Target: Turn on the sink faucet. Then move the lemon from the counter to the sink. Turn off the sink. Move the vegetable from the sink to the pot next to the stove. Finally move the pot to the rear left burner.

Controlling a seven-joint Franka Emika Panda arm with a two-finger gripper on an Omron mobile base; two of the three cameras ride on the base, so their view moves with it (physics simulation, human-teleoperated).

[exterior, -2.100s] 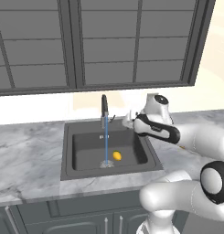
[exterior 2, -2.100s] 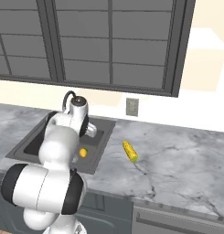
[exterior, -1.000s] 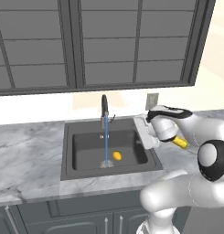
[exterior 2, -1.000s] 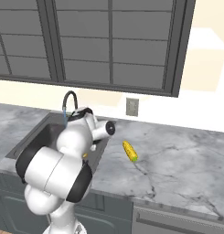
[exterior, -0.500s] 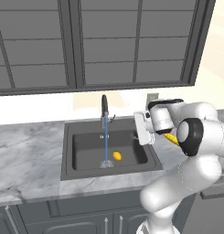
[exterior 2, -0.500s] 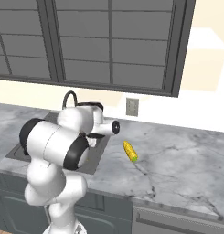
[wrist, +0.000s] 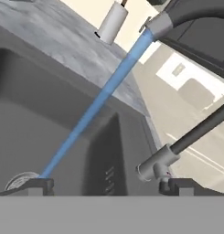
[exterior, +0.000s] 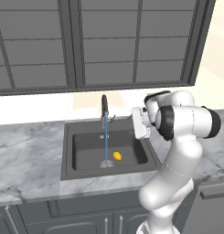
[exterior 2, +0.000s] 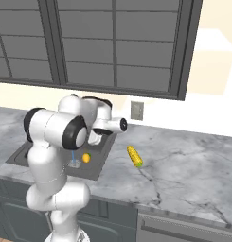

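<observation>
Water runs in a blue stream [exterior: 106,145] from the dark sink faucet [exterior: 104,109] into the sink [exterior: 109,172]. The lemon [exterior: 117,156] lies on the basin floor right of the stream, and shows as well in the right base view [exterior 2: 86,157]. My gripper [exterior: 135,122] hangs over the sink's right rim, turned toward the faucet. In the hand view my gripper [wrist: 109,187] is open with nothing in it. The faucet's side lever [wrist: 195,132] rises just above the right fingertip [wrist: 186,185]. The spout [wrist: 186,13] arches overhead. The pot and the stove are out of view.
A yellow corn cob [exterior 2: 134,156] lies on the marble counter [exterior 2: 183,165] right of the sink. Dark wall cabinets [exterior: 109,41] hang above. A wall outlet [exterior 2: 136,110] sits behind the counter. The round drain [wrist: 19,180] is at the foot of the stream.
My hand has shifted only a little over the sink's right rim, staying open. The lemon lies still and the water keeps running.
</observation>
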